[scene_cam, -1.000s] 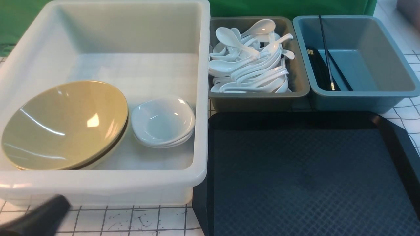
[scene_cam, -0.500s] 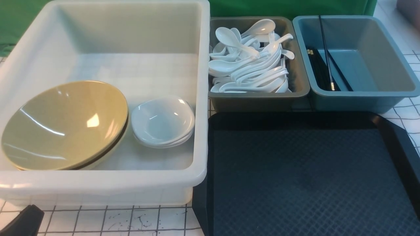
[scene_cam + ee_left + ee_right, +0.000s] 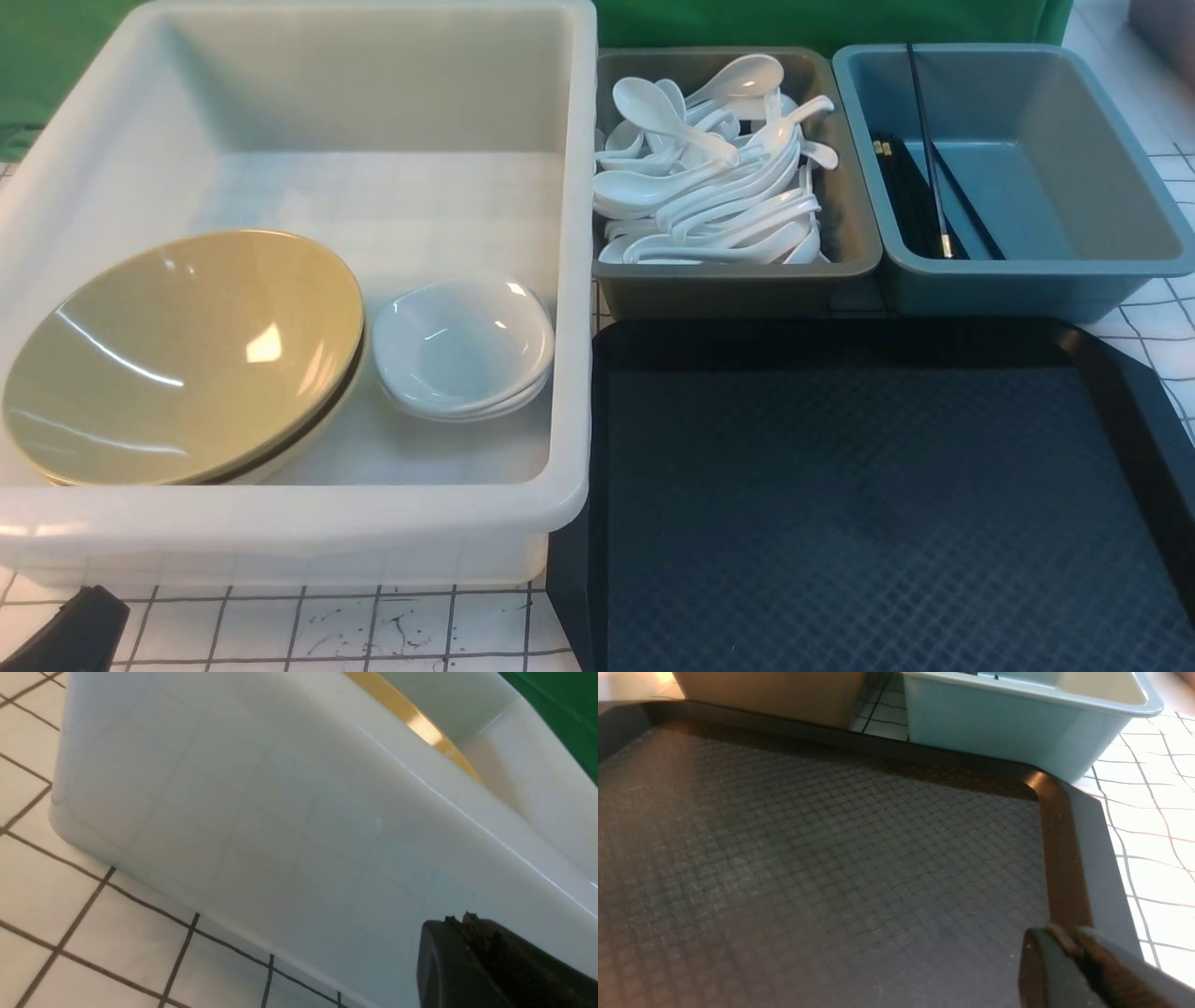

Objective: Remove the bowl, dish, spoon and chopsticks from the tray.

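Black and diamond-textured, the tray (image 3: 878, 504) lies bare at 4 o'clock on the desk (image 3: 373, 625), its long axis running 9 to 3. At 9 o'clock, the olive-yellow bowl (image 3: 182, 359) leans tilted in the white tub (image 3: 299, 523) beside stacked white dishes (image 3: 462, 345). The grey bin (image 3: 738, 280) at 12 o'clock holds heaped spoons (image 3: 709, 177), handles mostly towards 2. At 1 o'clock, the chopsticks (image 3: 920, 201) lie in the blue bin (image 3: 1008, 271), long axes roughly 12 to 6 (one leans on the far wall). The left end effector (image 3: 472, 933) is closed and empty just outside the tub; the right end effector (image 3: 1069, 942), over the tray's edge, looks nearly closed, gripping nothing.
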